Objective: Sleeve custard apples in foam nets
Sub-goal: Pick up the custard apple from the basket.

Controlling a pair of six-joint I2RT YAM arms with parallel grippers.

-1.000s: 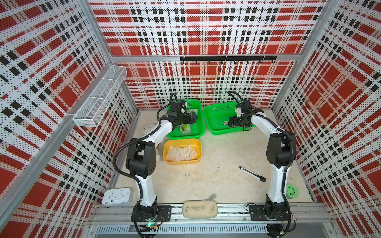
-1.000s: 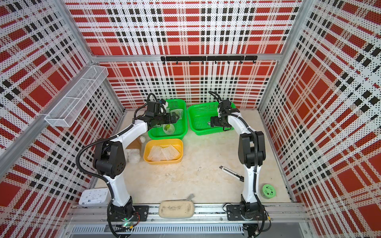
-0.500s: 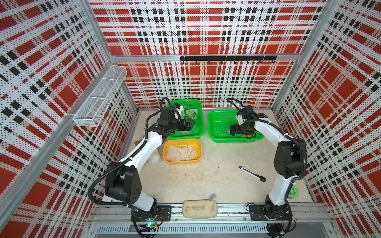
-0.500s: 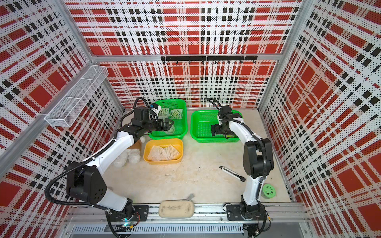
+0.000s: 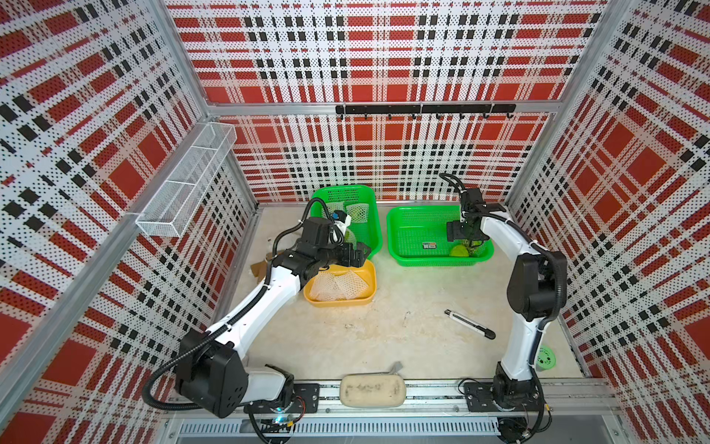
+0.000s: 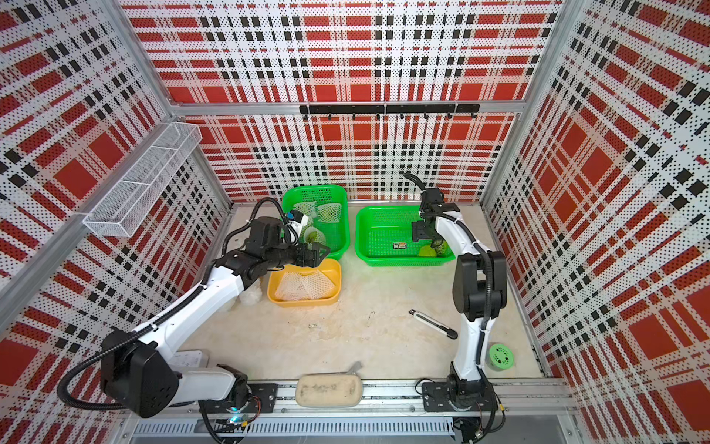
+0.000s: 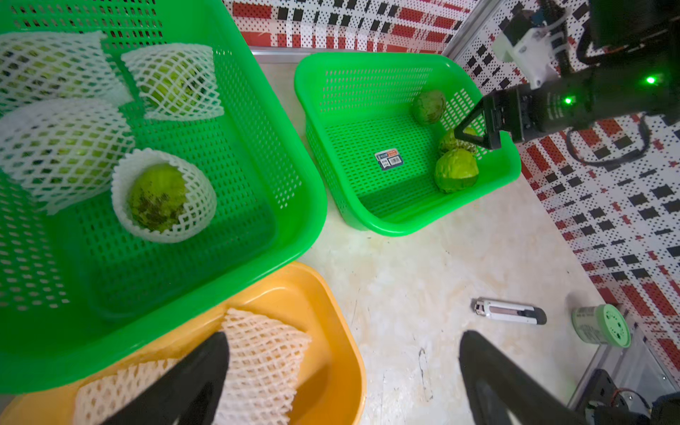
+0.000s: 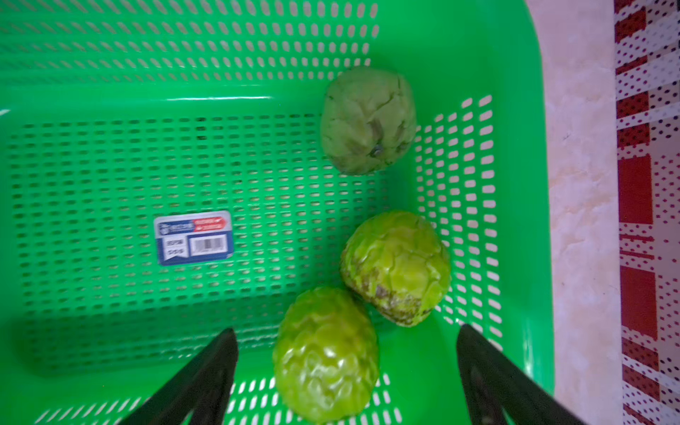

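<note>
right wrist view shows the right end effector (image 8: 344, 333) wide open and holding nothing. its two black fingers (image 8: 209, 368) stand on each side of the nearest custard apple (image 8: 325, 353) and do not touch it. three bare custard apples sit in one corner of the wide green basket (image 8: 530, 184), which stands behind the yellow tray (image 7: 349, 368) and off to its right. i think the squeeze could go wrong here. the fruit is bumpy and shiny, so it may slip or roll away. a finger may bump the second fruit (image 8: 397, 266), which seems to touch the first, or catch the basket wall close by. a hard squeeze could also bruise it.

the left end effector (image 7: 342, 336) is open and empty too. it hangs over the right side of the yellow tray, one finger above the foam nets (image 7: 265, 353) that lie in it, the other above the bare table (image 7: 423, 257). a net is soft and floppy, so i think the fingers could pinch it flat or lift two at once.

the deep green basket (image 7: 294, 154), just behind the yellow tray, holds fruits already in nets (image 7: 162, 198). its tall rim is close to the left arm and could get knocked. well to the right of the yellow tray lie a pen-like tool (image 7: 509, 312) and a small green pot (image 7: 601, 325). both are out of the way.
</note>
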